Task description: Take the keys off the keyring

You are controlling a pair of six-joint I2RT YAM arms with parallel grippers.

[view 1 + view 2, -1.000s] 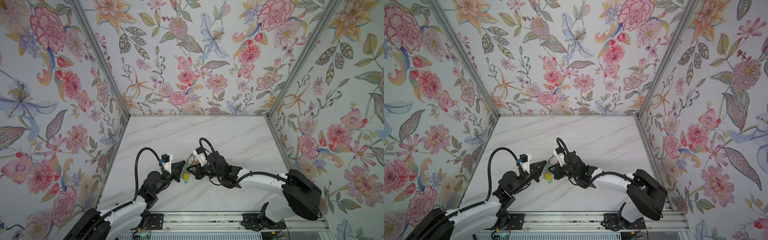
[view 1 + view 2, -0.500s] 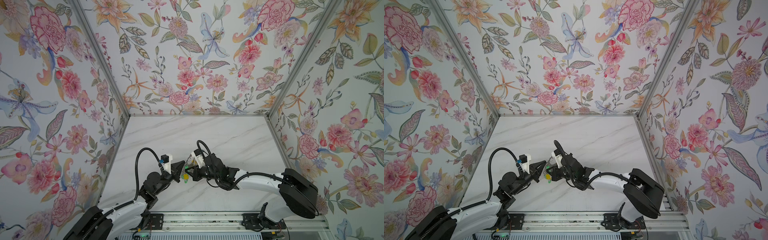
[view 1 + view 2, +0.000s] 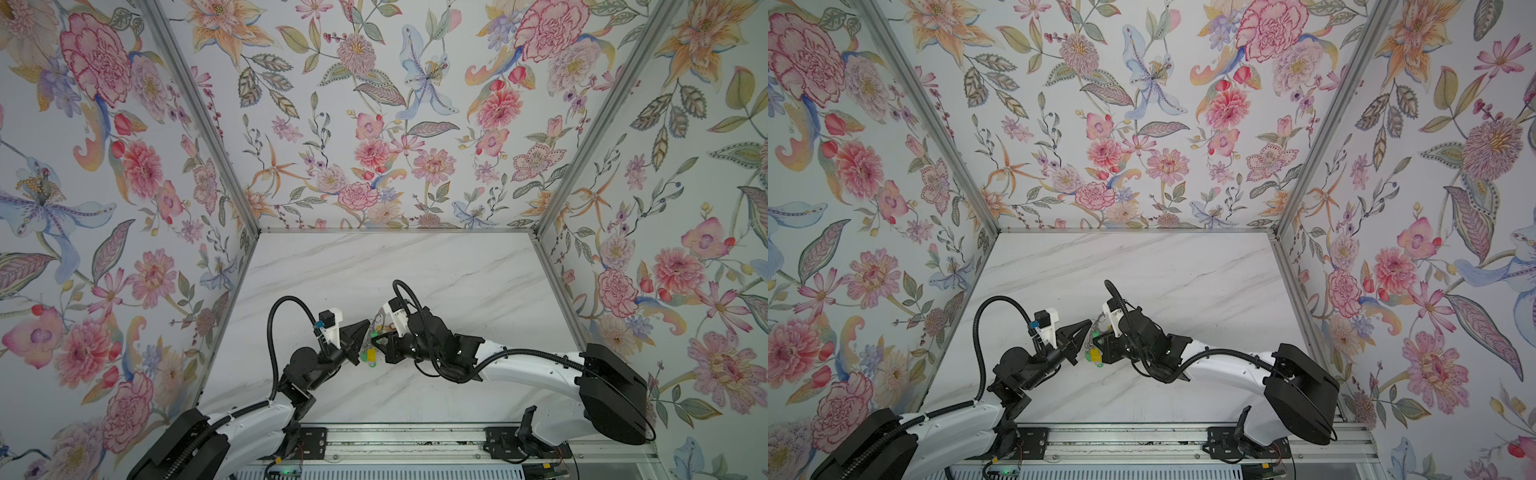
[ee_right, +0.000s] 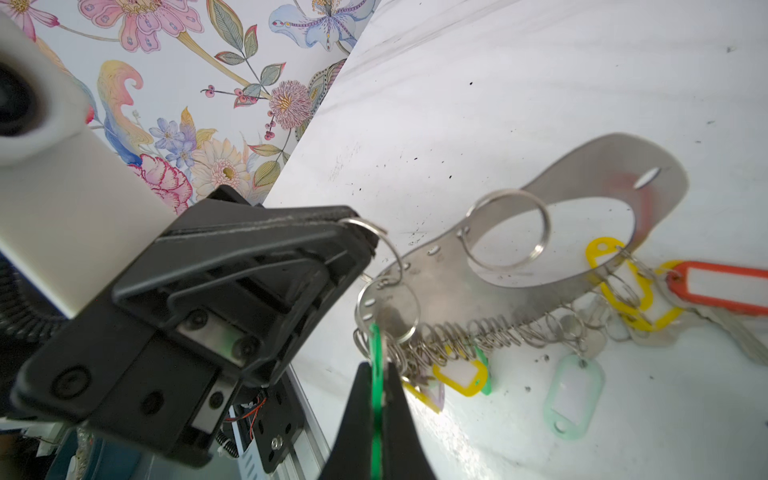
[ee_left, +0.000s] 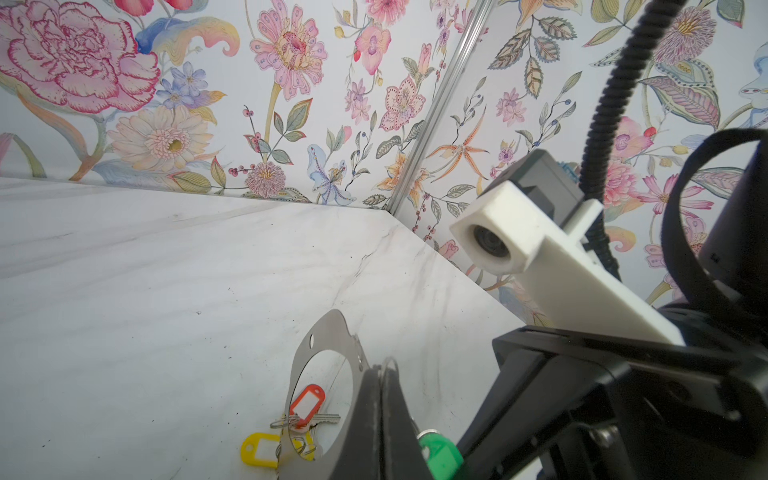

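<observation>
The keyring [image 4: 582,183] is a flat grey metal hoop, tilted up off the marble table between my two grippers, and also shows in the left wrist view [image 5: 322,347]. My left gripper [image 5: 380,370] is shut on a small wire ring [image 4: 376,232] at the keyring's rim. My right gripper [image 4: 376,368] is shut on a green tag [image 4: 375,345] hanging from another wire ring. Keys with a red-orange tag [image 4: 723,286] and yellow tags [image 4: 459,376] hang from the rim above the table. In both top views the grippers [image 3: 368,324] [image 3: 1098,341] meet tip to tip at the front centre.
A pale green tag [image 4: 573,395] hangs from the keyring's rim as part of the bunch. Floral walls [image 3: 353,124] close in the back and both sides. A metal rail [image 3: 415,444] runs along the front edge.
The right arm has shifted slightly toward the left gripper. Both grippers stay shut and the keyring stays between them.
</observation>
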